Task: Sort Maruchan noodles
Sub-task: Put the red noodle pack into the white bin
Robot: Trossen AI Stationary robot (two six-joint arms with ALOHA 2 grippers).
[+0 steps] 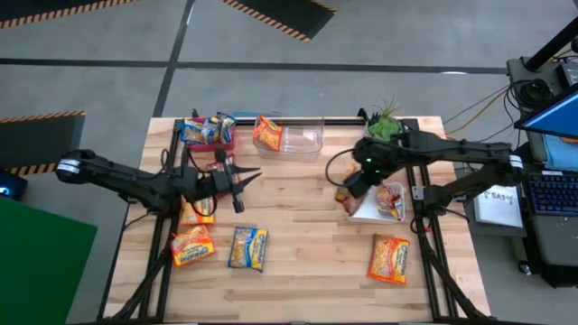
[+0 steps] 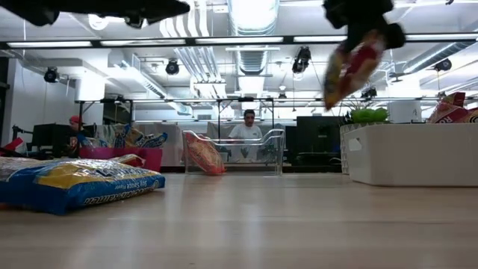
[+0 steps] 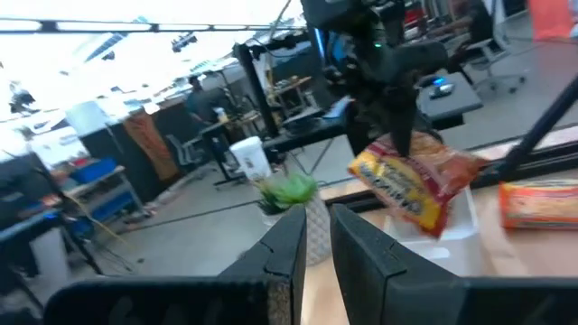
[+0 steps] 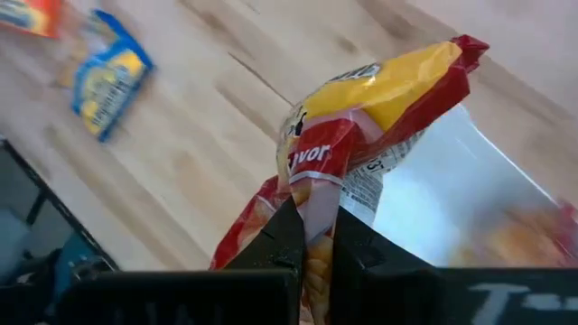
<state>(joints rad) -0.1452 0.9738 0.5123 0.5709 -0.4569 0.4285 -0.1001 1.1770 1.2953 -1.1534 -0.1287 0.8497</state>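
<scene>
In the right wrist view, the right pincer [image 4: 312, 236] is clamped on a red-marked noodle packet [image 4: 361, 117], held above the bench [image 4: 181, 153] at the edge of a white tray [image 4: 452, 190]. The low view alone shows that packet hanging clear of the wood, and a blue packet [image 2: 82, 183] lying close by. From above, the left pincer [image 1: 242, 183] hovers mid-bench with fingers close together and nothing between them. Loose packets lie at the near side: two orange [image 1: 191, 245], one blue [image 1: 248, 248], another orange [image 1: 389, 257]. Farther back stand a pink bin [image 1: 209, 133] of blue packets, a clear bin [image 1: 302, 137] with one orange packet, and a plant [image 1: 386, 122].
</scene>
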